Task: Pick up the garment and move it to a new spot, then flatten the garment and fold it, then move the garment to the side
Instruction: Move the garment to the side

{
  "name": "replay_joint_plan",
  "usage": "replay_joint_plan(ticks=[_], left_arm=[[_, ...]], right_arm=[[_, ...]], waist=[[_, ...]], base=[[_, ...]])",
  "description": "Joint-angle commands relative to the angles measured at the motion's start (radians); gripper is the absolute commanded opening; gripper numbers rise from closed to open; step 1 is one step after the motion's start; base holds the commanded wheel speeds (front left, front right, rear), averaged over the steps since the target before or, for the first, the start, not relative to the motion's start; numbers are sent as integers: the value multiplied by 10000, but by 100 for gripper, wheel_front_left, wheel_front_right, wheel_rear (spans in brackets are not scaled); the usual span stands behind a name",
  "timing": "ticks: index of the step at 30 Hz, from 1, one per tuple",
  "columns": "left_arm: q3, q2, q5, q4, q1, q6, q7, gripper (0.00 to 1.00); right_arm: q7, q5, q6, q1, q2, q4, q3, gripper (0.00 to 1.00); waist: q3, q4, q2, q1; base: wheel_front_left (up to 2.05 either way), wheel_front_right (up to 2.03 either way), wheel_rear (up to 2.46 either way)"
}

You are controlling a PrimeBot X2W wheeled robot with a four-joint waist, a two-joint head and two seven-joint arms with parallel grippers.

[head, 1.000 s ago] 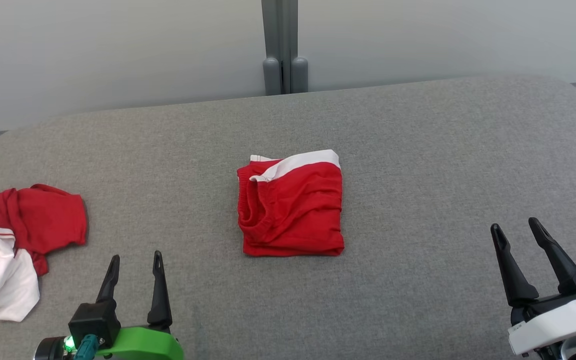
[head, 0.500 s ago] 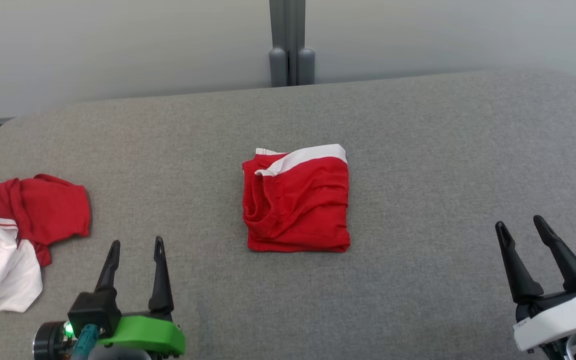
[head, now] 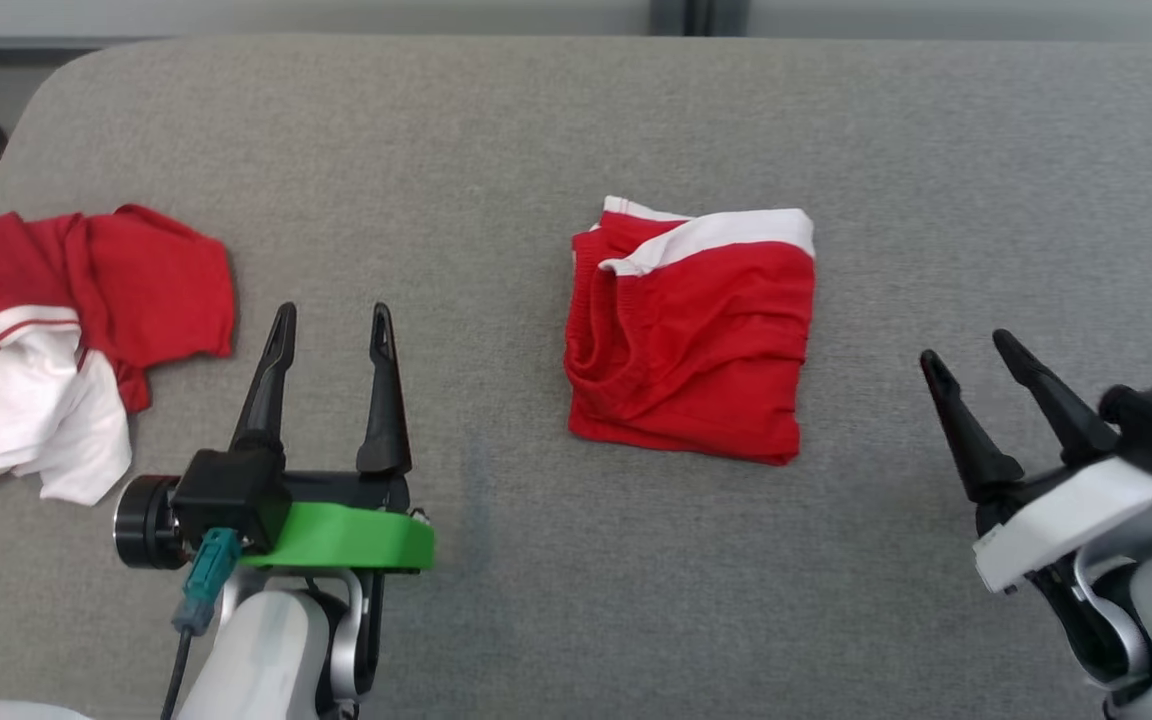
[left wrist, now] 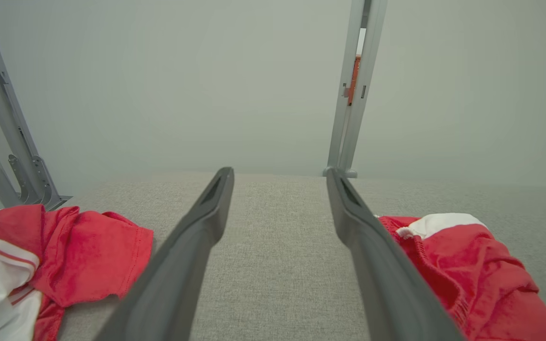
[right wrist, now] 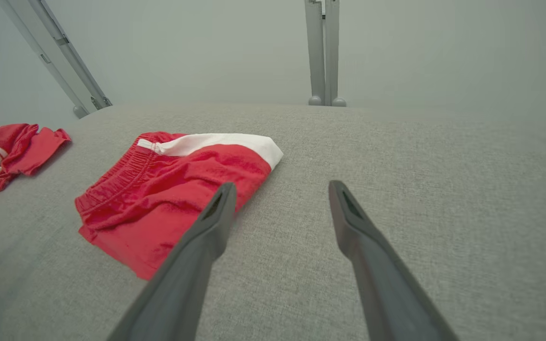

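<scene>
A red garment (head: pixel 691 335) with a white band lies folded into a rough square at the middle of the grey fabric-covered table (head: pixel 556 580). My left gripper (head: pixel 332 312) is open and empty above the table, to the garment's left, between it and a heap of clothes. My right gripper (head: pixel 966 348) is open and empty to the garment's right. The left wrist view has the left gripper (left wrist: pixel 278 174) over bare fabric, with the garment (left wrist: pixel 472 265) at lower right. From the right wrist, the garment (right wrist: pixel 173 189) lies left of the right gripper (right wrist: pixel 281 187).
A crumpled heap of red and white clothes (head: pixel 76 320) lies at the table's left edge, also in the left wrist view (left wrist: pixel 64 251). A grey post (right wrist: pixel 323 52) stands behind the table's far edge against a pale wall. The table's corners are rounded.
The whole head picture has shifted: the camera tilted down and closer. Both arms now show further into it. The garment and the heap lie as before, and both grippers stay open.
</scene>
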Motion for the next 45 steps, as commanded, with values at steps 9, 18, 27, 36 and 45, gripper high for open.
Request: replay_joint_plan(ticks=[9,18,27,36,45], left_arm=[[283,-498,389,-21,-356,-350,-42,100],[618,-680,611,-12,-75,-537,-42,100],[995,-453,1059,-222,93,-664,-41,100],[853,-138,1341,-488,-387,-850,38,100],[304,95,1838,-1260,-1588,-1152,735,100]], right_arm=[[-126,1047,-1,-2043,161,2656,1835,100],[-173,1860,-1,-2661,190,3937,2927,0],[-1234,1979,-9,-2815,-146,3722,3613,0],[-1738,2445,-9,-3402,-739,3979,4385,0],[-1987,2729,-9,-5791,-2094,5059,4650,0]], waist=[[1284,1629,-1,0],[1145,1426,-1,0],[1084,-495,-1,0],[1618,-2829,-1,0],[3443,-3491,-1,0]], base=[[0,0,0],[0,0,0],[0,0,0],[0,0,0],[0,0,0]])
